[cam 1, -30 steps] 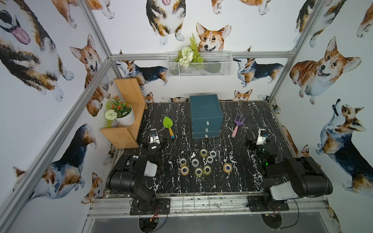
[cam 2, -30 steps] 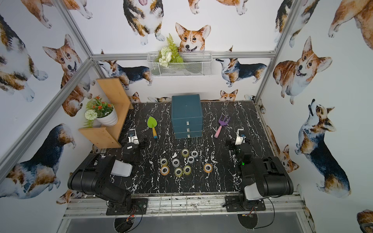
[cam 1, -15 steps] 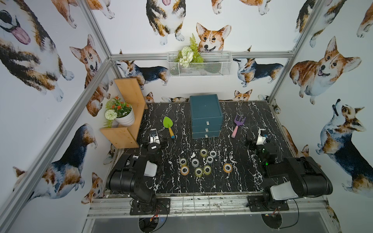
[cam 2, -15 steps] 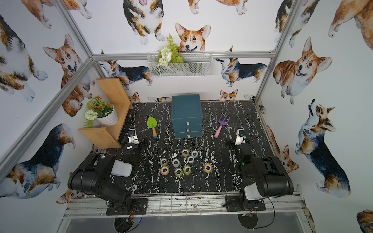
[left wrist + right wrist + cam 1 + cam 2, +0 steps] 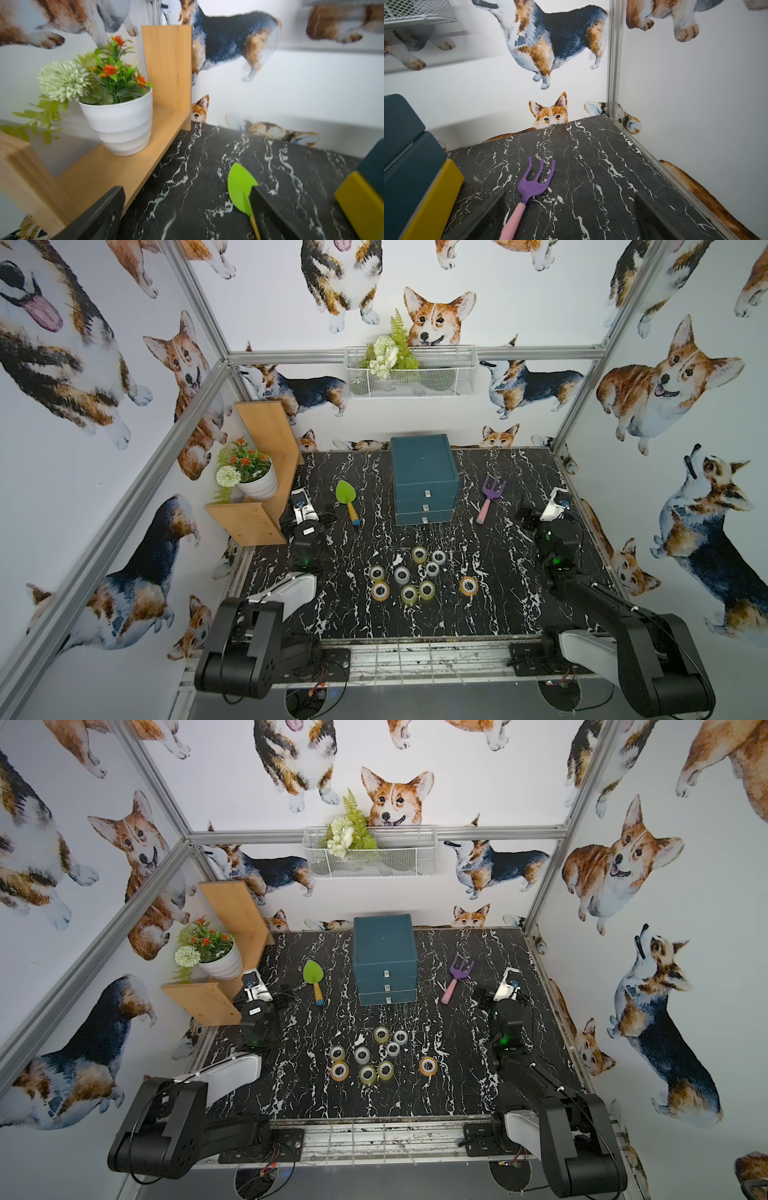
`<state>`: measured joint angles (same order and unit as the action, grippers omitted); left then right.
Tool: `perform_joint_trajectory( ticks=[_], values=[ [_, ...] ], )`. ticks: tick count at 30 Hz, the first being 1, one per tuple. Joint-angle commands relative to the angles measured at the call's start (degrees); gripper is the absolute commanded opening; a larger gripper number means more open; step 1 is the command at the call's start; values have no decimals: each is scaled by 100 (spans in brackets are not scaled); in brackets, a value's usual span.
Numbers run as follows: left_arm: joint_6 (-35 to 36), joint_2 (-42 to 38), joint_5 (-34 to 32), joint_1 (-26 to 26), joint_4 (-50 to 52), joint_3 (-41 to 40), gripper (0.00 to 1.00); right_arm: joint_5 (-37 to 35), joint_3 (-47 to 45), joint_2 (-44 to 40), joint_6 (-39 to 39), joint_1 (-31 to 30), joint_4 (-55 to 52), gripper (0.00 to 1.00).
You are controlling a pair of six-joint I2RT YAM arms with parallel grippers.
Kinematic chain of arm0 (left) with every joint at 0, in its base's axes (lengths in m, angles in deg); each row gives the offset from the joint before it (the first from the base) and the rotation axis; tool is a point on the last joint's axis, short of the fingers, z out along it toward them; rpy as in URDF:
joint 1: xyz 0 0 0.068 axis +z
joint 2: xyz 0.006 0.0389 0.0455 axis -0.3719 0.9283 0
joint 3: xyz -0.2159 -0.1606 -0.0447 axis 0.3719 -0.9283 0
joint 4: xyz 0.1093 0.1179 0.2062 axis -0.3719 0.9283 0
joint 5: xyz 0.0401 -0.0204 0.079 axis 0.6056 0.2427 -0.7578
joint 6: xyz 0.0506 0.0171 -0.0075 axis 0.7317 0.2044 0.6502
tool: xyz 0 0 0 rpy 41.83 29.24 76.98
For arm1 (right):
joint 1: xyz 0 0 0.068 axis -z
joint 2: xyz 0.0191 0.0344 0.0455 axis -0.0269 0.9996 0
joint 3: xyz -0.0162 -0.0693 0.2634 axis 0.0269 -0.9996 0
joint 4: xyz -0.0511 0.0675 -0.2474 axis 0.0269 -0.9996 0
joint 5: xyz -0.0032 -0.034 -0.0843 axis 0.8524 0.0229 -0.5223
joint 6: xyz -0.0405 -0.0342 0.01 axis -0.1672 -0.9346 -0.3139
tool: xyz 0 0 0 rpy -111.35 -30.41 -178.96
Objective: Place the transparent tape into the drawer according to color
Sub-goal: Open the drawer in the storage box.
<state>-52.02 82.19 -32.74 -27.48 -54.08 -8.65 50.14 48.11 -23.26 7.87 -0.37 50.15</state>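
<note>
We see a black, white-veined counter (image 5: 374, 622), a teal chest (image 5: 422, 460), and tape rolls (image 5: 402, 574) tinted orange, yellow-green or greyish-clear. Ahead of our left fingers (image 5: 99, 216), a green trowel (image 5: 241, 187); ahead of the right fingers (image 5: 652, 220), a purple, pink-handled rake (image 5: 533, 187).

Tape rolls (image 5: 402, 575) lie before the drawer chest (image 5: 423, 470).

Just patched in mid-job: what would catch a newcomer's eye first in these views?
The corgi wallpaper covering every wall grabs attention first. Next comes the teal chest at the back middle of the black marble table, drawers shut, flanked by a green trowel and a purple rake. In front of it lies a cluster of nine tape rolls, one orange roll set apart toward the robot's right.
</note>
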Motion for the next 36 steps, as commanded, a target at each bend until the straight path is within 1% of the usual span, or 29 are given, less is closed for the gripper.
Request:
perform_joint_trajectory(
  ticks=[1, 2, 3, 4, 5, 6, 7, 8, 9, 10, 12, 15, 17, 19, 21, 22, 24, 27, 31, 33, 34, 36],
  values=[
    [-899, -114, -167, 11, 498, 545, 99, -291, 215, -115, 586, -24, -549, 100],
    [-1333, -168, -325, 15, 970, 802, 100, -244, 264, -135, 834, -13, -574, 100],
    [-1922, -252, -524, 41, 1766, 1121, 99, -141, 325, -173, 1149, -5, -673, 100],
    [-2423, -344, -651, 68, 2560, 1388, 99, -107, 438, -220, 1596, -7, -1041, 100],
    [-2711, -406, -671, 100, 2977, 1551, 99, -233, 509, -269, 2130, 2, -1339, 100],
    [-2877, -474, -510, 149, 3185, 1641, 100, -363, 579, -322, 2730, 36, -1751, 100],
    [-2869, -536, -238, 192, 3094, 1603, 99, -300, 587, -369, 3350, 159, -2067, 100],
    [-2952, -613, -79, 220, 3054, 1545, 99, 233, 493, -370, 3590, 357, -1956, 100],
    [-3082, -705, 240, 288, 3095, 1489, 99, 1019, 349, -330, 3668, 624, -1612, 100],
    [-3171, -763, 693, 385, 3075, 1453, 99, 1388, 276, -265, 3844, 719, -1441, 100],
    [-3261, -707, 1712, 619, 3242, 1602, 100, 1617, 279, -234, 3898, 721, -1478, 100],
    [-3500, -430, 2384, 661, 4119, 2282, 100, 1766, 308, -364, 3947, 671, -1721, 100],
    [-3542, -223, 2960, 662, 4303, 2530, 98, 1648, 422, -499, 3643, 346, -1988, 100],
    [-3623, -95, 3540, 620, 4275, 2640, 96, 1346, 719, -550, 3221, -265, -2602, 100],
    [-3603, -47, 3825, 526, 4320, 2751, 96, 1523, 875, -527, 3139, -745, -2903, 100],
    [-3518, -40, 3890, 402, 4380, 2828, 97, 1681, 873, -500, 3235, -973, -2928, 100],
    [-3232, -12, 4072, 81, 4521, 3019, 100, 1926, 732, -482, 3489, -1379, -2629, 94],
    [-2933, 84, 4103, -398, 4697, 3249, 99, 1992, 592, -452, 3935, -2010, -1990, 87],
    [-2861, 254, 4556, -671, 4463, 3309, 97, 1793, 861, -95, 4167, -2774, -1398, 73],
    [-2770, 414, 4787, -855, 4349, 3384, 95, 1686, 965, 178, 4270, -3047, -1007, 69],
    [-2706, 531, 4821, -959, 4397, 3471, 94, 1677, 1007, 442, 4391, -3122, -783, 65],
    [-2588, 744, 4739, -1107, 4648, 3689, 92, 1636, 1129, 819, 4737, -3192, -509, 62]
  ],
)
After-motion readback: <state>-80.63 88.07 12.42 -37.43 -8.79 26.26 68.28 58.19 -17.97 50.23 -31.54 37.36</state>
